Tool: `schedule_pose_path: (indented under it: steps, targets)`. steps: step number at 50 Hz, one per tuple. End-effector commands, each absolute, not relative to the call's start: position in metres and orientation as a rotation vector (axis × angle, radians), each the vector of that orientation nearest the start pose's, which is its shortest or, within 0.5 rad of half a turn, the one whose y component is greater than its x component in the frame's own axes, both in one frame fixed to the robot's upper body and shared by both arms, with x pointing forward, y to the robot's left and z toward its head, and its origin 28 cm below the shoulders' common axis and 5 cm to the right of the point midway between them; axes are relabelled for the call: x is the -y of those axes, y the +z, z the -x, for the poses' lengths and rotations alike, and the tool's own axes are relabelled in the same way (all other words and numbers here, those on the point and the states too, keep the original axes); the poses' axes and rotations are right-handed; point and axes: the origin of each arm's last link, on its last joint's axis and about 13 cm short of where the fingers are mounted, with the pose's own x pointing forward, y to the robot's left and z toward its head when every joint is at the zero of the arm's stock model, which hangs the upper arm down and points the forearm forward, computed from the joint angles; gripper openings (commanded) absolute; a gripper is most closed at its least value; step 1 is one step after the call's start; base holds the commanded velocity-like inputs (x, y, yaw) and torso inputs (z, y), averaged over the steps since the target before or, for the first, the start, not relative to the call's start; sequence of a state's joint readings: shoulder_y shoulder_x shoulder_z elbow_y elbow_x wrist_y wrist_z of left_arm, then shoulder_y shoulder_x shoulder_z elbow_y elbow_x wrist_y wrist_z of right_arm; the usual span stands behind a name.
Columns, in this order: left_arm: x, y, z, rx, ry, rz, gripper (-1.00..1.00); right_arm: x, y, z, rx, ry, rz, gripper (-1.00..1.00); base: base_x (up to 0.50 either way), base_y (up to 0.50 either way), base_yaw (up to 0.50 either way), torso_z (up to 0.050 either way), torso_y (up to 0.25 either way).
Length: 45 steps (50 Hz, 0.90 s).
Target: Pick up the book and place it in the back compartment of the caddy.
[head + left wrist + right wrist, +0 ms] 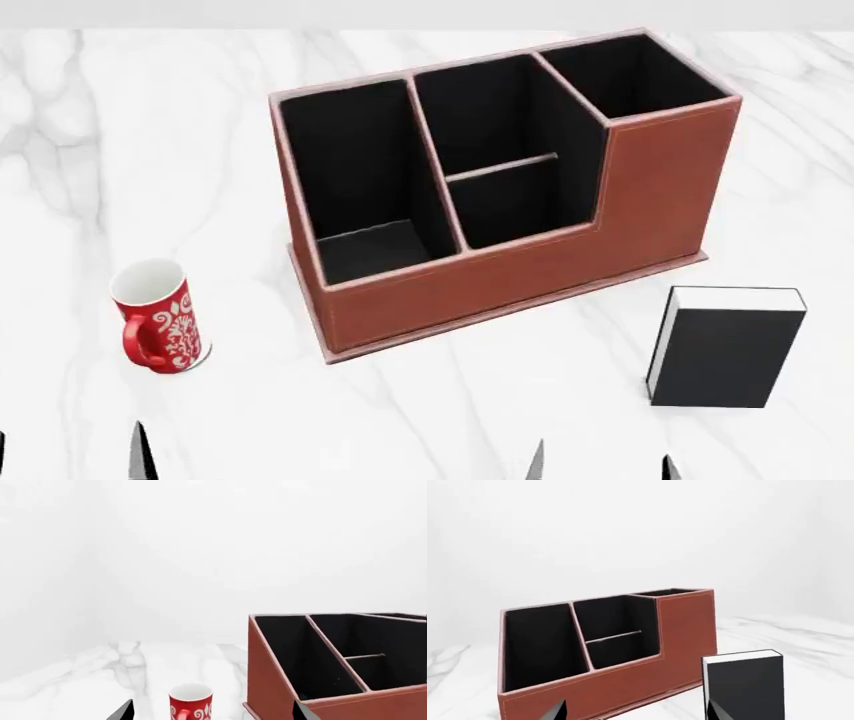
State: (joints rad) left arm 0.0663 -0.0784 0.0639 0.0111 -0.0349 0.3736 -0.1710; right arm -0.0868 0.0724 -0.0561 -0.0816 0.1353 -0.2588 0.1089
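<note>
The reddish-brown caddy (534, 275) stands in the middle of the marble table, its black-lined cells open upward; it also shows in the left wrist view (273, 680) and the right wrist view (627, 680). The black book (727, 350) stands upright in front of the caddy's right end, white page edges on top; it shows in the right wrist view (744, 685) too. My left gripper (70, 462) is open and empty at the near left, seen in its wrist view (213, 715). My right gripper (601, 468) is open and empty, near and just left of the book, seen in its wrist view (637, 714).
A red patterned mug (158, 318) with a white inside stands at the caddy's front left, ahead of my left gripper; it shows in the left wrist view (190, 705). The white marble table (400, 420) stretches all round.
</note>
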Motion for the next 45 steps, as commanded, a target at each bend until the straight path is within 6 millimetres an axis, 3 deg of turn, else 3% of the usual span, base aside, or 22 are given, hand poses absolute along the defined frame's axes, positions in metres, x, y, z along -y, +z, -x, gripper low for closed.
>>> schedule_pose_path:
  steps: [1, 16, 45]
  targets:
    - [-0.216, 0.037, -0.189, 0.436, 0.152, 0.042, 1.0, 0.106, 0.036, -0.188, 0.316, -0.099, -0.121, 1.0, 0.0, 0.0, 0.0, 0.0, 0.0]
    - [-0.228, 0.044, -0.187, 0.505, 0.216, 0.105, 1.0, 0.113, 0.038, -0.191, 0.348, -0.181, -0.14, 1.0, 0.0, 0.0, 0.0, 0.0, 0.0]
    - [-0.228, 0.045, -0.187, 0.511, 0.202, 0.137, 1.0, 0.111, 0.036, -0.19, 0.375, -0.174, -0.163, 1.0, 0.0, -0.01, 0.0, 0.0, 0.0]
